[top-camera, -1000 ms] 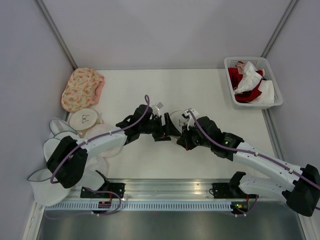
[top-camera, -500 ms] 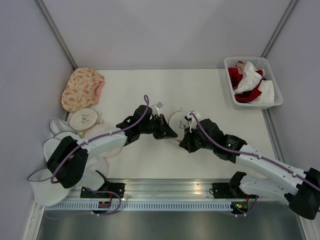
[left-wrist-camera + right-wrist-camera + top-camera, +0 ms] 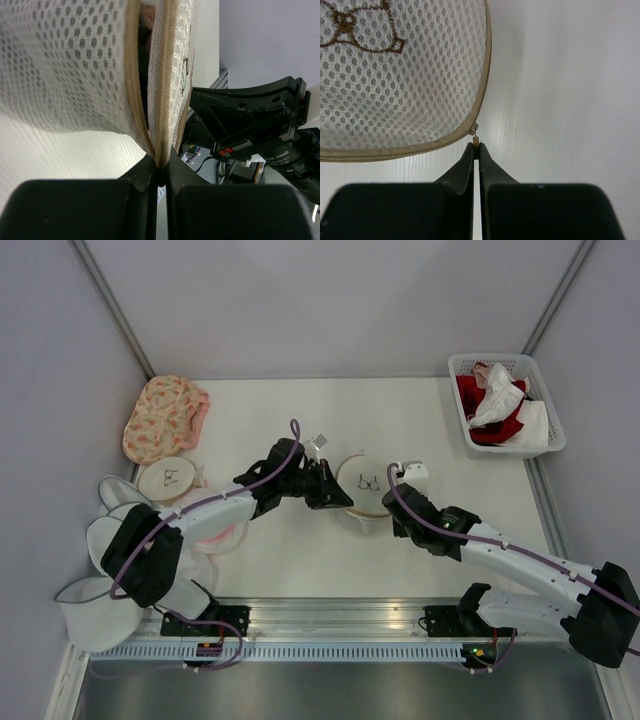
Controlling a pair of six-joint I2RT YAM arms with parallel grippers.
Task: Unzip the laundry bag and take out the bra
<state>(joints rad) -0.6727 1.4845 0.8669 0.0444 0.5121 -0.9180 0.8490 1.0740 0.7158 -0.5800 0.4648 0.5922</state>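
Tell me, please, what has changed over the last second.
The left gripper closed on the laundry bag's zip seam at its left edge. The right gripper, shut on the zipper pull throughout, swung away to the bag's right side, uncovering the flat top with the bra icon. The peach floral bag, the pouches beside it and the basket of clothes stayed put.

The left claw (image 3: 159,172) and right claw (image 3: 476,150) are both pinched closed, angled toward each other.

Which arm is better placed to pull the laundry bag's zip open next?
Right. The right gripper is shut on the zip pull at the rim of the laundry bag, while the left gripper pinches its zip seam, bracing it.
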